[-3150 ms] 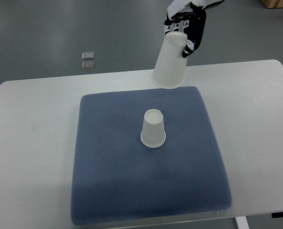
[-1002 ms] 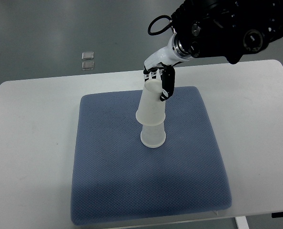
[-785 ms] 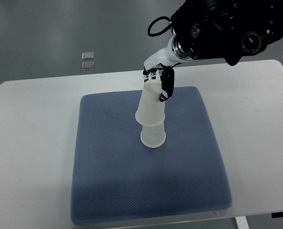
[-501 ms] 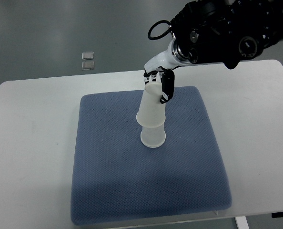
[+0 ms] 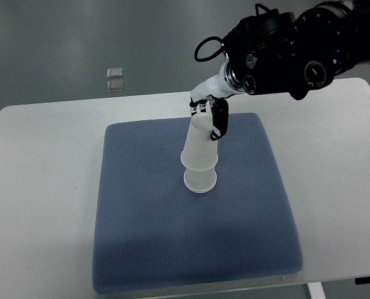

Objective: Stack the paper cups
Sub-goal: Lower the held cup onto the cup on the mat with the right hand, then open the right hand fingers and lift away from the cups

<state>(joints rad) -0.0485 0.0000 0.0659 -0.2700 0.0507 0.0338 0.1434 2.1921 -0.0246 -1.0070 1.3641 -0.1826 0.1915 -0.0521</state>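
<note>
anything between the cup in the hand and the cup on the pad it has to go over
Nothing visible. The right hand holds the upper cup upside down, its rim already over the top of the lower cup on the blue pad. The pad around both cups carries nothing else.

this looks like a robotics lab or test room. a plain white surface [image 5: 42,162] with a blue padded mat [image 5: 147,249] stands on a bare grey-green floor [image 5: 60,37]. a bulky black robot arm [image 5: 297,50] with exposed cable reaches over it.
</note>
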